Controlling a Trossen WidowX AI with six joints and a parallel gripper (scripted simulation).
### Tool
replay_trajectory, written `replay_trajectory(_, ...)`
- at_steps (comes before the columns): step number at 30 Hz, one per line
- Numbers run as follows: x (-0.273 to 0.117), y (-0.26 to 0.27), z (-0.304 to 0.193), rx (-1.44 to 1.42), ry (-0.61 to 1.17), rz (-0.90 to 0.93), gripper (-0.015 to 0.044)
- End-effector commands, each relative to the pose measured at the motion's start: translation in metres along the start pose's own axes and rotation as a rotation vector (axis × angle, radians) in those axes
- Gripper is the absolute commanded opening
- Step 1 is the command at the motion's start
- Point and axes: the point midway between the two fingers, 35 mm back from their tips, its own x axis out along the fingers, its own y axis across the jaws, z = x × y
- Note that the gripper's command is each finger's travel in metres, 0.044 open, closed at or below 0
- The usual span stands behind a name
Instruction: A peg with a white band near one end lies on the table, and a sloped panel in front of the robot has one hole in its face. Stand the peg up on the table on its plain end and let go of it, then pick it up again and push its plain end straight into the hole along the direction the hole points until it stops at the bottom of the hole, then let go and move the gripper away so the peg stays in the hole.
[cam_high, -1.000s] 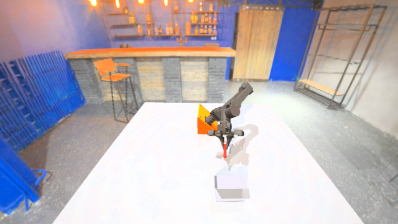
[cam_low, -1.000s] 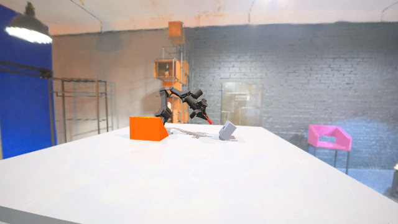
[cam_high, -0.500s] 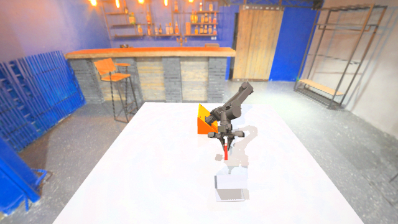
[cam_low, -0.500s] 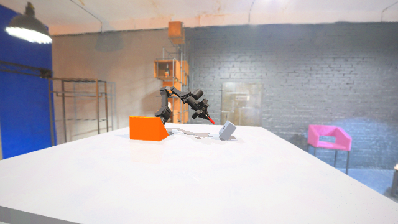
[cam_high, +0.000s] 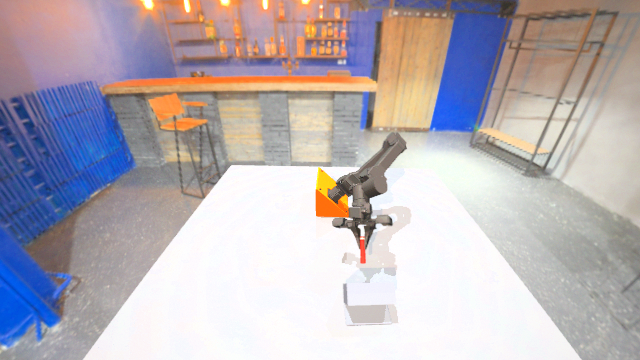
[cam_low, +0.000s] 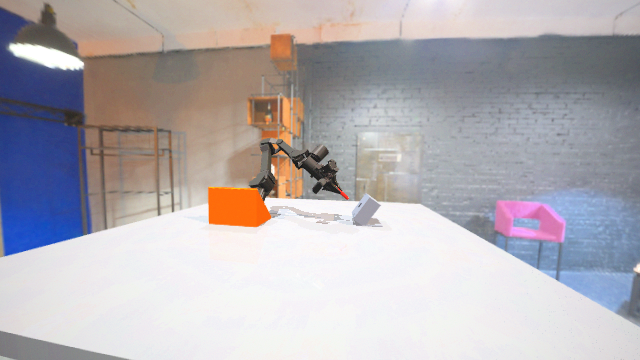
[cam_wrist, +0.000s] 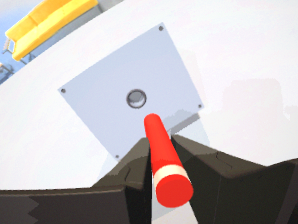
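Observation:
The red peg (cam_high: 363, 251) (cam_low: 344, 194) (cam_wrist: 161, 145) is held in the air, tilted, its plain end pointing down and forward toward the panel. Its white band is at the near end in the wrist view. My gripper (cam_high: 364, 244) (cam_low: 339, 190) (cam_wrist: 158, 143) is shut on the peg. The pale grey sloped panel (cam_high: 371, 294) (cam_low: 367, 210) (cam_wrist: 105, 95) stands in front of the gripper. Its one round hole (cam_wrist: 136, 98) shows in the wrist view, a little above and left of the peg's plain end. The peg is outside the hole, with a gap between them.
An orange wedge-shaped block (cam_high: 330, 207) (cam_low: 235, 206) with a yellow sloped face stands on the white table (cam_high: 225, 280) (cam_low: 300, 290), beside the arm's base. Shadows of the arm fall on the table near the panel.

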Motion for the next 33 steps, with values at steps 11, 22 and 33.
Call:
replay_trajectory(11, 0.013, 0.000, 0.002, 0.021, -0.028, 0.025, 0.0000)
replay_trajectory(22, 0.019, 0.002, 0.003, 0.025, -0.044, 0.047, 0.0000)
replay_trajectory(33, 0.026, 0.004, 0.002, 0.012, -0.061, 0.073, 0.0000)
